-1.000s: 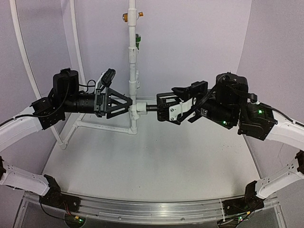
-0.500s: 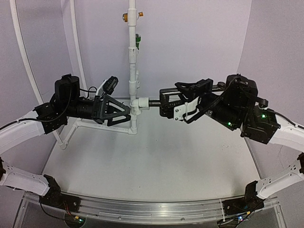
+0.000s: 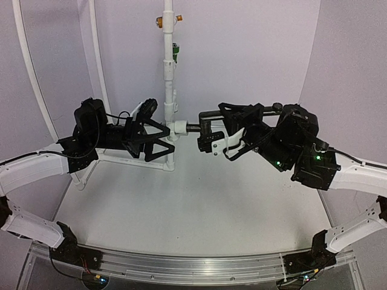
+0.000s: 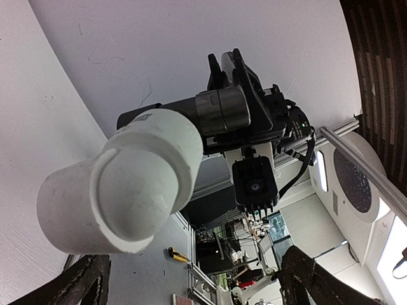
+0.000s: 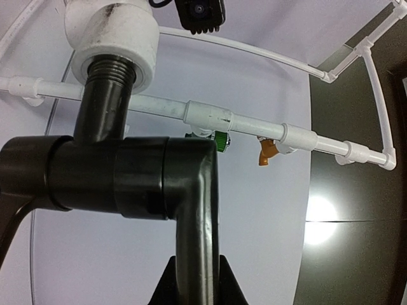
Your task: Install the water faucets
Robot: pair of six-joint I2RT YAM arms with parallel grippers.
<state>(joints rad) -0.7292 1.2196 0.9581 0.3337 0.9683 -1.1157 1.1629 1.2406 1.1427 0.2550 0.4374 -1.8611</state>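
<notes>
The black faucet point(image 3: 192, 127) points sideways, its threaded stem sitting in the white elbow fitting point(image 3: 177, 128) on the tall white pipe point(image 3: 168, 72). My right gripper point(image 3: 208, 136) is shut on the faucet's body. In the right wrist view the faucet point(image 5: 191, 203) rises from between my fingers point(image 5: 194, 289), and its thread enters the white fitting point(image 5: 114, 38). My left gripper point(image 3: 164, 139) is open just left of the pipe. In the left wrist view its fingers point(image 4: 86, 286) stand wide apart below the elbow point(image 4: 121, 184).
An orange valve point(image 3: 159, 22) and a green valve point(image 3: 175, 53) sit higher on the white pipe; both also show in the right wrist view point(image 5: 267, 152) point(image 5: 219, 140). A white pipe base frame point(image 3: 127, 160) lies on the table. Curved white tubes stand at the left.
The left gripper has opened and moved a little closer to the elbow. The right gripper has turned with the faucet, and elbow and faucet sit higher in view.
</notes>
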